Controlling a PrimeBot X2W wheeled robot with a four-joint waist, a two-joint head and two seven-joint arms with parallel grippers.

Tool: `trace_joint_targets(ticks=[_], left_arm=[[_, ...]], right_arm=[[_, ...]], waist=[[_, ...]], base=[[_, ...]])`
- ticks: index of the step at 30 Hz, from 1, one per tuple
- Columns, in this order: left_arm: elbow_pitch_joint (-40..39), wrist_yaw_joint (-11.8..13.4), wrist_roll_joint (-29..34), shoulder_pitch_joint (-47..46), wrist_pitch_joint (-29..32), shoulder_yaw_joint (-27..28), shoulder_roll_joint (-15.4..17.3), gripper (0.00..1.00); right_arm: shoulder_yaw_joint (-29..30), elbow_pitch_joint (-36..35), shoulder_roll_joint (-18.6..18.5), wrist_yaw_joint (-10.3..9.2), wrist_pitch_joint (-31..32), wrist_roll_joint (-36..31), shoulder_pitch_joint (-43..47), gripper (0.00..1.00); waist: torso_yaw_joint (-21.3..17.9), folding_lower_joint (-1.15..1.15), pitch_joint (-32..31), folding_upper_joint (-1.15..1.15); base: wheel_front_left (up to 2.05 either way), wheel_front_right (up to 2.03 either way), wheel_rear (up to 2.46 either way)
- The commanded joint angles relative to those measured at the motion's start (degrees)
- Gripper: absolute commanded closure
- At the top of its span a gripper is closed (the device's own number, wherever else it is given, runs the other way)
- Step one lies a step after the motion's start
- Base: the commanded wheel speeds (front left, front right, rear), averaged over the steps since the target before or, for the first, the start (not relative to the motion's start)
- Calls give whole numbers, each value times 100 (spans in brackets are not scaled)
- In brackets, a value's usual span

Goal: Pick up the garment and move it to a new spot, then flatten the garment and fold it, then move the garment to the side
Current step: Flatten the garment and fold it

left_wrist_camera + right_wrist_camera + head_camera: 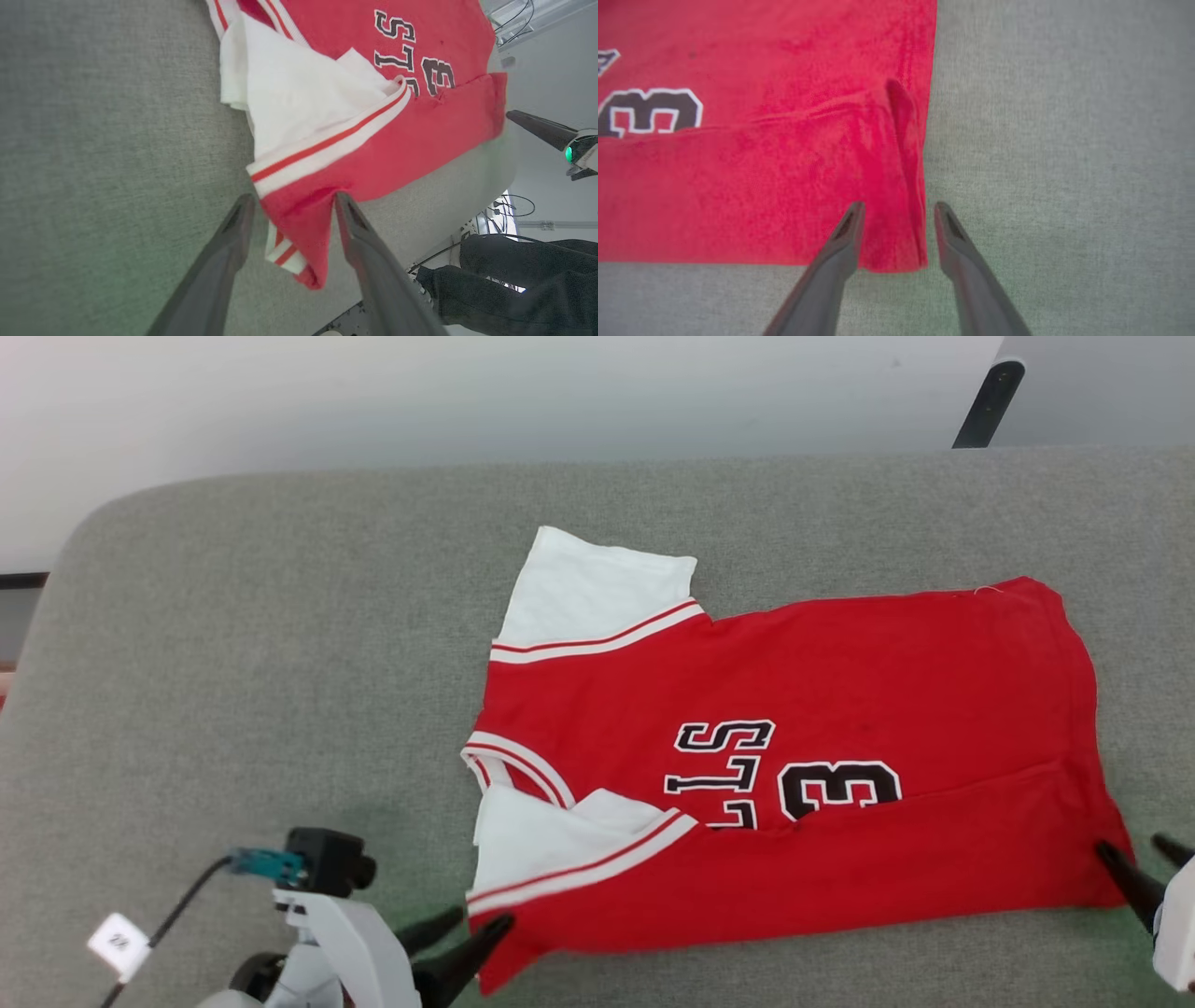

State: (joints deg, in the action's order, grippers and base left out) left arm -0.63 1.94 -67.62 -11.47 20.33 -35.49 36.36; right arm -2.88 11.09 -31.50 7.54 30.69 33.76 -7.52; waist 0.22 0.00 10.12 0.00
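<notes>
While garment (pixel 794 756) lies on grey worktop (pixel 280 663), near edge folded over, left jaws stand apart astride sleeve-end corner, right jaws apart astride hem corner; pale wall (pixel 467 392) beyond, person's leg (pixel 514 284) beside worktop.

Right end effector (pixel 899 205): fingers parted, straddling the side hem at the garment's near corner, one finger over cloth, the other over bare desk (pixel 1064 163). The cloth is not pinched. The garment (pixel 761 186), red, lies flat, its near part folded over, with a raised crease beside the hem. A black, white-edged numeral 3 (pixel 651 112) is at far left.
</notes>
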Motion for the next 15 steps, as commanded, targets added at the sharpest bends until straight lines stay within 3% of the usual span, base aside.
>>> trace_joint_targets(ticks=[1,6,9,15], left_arm=[[-31,12,3,51,-74,55,2,0],[-174,234,241,158,-727,415,83,0],[-134,426,542,158,-1451,739,55,0],[198,561,1234,-271,-2786,1203,-74,0]], right_arm=[[108,-63,71,-9,-87,-83,25,0],[467,-389,394,-9,-703,-465,-62,0],[724,-503,717,-9,-1318,-809,-154,0],[907,-529,1400,-9,-2547,-1302,-395,0]], waist=[[-10,0,-12,0],[-53,0,-46,0],[-86,0,-44,0],[-229,0,-16,0]], base=[[0,0,0],[0,0,0],[0,0,0],[0,0,0]])
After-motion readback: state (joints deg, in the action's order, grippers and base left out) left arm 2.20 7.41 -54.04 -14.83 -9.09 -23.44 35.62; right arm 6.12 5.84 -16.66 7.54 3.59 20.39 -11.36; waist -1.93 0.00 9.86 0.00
